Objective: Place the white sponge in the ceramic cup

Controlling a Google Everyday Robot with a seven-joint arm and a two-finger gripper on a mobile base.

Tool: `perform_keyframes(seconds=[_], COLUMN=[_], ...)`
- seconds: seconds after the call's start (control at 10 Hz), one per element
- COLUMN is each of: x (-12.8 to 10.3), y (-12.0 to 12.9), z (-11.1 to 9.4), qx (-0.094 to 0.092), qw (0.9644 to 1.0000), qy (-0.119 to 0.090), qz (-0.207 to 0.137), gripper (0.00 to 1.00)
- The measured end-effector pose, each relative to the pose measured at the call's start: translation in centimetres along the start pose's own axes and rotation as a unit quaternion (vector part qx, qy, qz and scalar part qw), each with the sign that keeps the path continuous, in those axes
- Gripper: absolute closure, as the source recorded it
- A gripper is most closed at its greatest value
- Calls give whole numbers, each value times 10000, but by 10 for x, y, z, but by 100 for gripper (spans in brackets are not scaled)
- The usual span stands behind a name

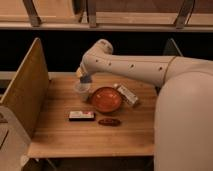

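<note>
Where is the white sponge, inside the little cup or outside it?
Outside: the white sponge hangs in the claw just above the ceramic cup.

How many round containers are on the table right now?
2. The ceramic cup sits directly below the gripper; the orange bowl is close beside the cup. The arm could hide another.

Orange bowl (106,99); pincer (85,78) above whitish cup (82,92)

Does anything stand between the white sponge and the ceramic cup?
Nothing visible does. The gripper holds the small pale blue-grey sponge just above the pale round ceramic cup; the wide orange bowl stands beside the cup, clear of the path.
</note>
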State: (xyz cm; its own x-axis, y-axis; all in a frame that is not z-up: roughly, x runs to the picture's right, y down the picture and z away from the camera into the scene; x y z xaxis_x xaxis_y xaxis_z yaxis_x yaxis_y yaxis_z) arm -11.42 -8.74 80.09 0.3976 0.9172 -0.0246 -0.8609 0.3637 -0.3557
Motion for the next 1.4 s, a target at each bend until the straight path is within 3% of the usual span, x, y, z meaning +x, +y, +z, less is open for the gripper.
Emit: perform_keyframes(seconds=[0.3, 0.7, 1.1, 1.4], x=[-8, -8, -11, -14], y=[-1, -5, 2, 10], z=[30, 31, 46, 56], qx=[9, 34, -164, -305], qw=[9998, 9998, 9991, 9965], qy=[152, 152, -122, -266], qz=[-89, -79, -359, -734], gripper=[100, 100, 100, 100])
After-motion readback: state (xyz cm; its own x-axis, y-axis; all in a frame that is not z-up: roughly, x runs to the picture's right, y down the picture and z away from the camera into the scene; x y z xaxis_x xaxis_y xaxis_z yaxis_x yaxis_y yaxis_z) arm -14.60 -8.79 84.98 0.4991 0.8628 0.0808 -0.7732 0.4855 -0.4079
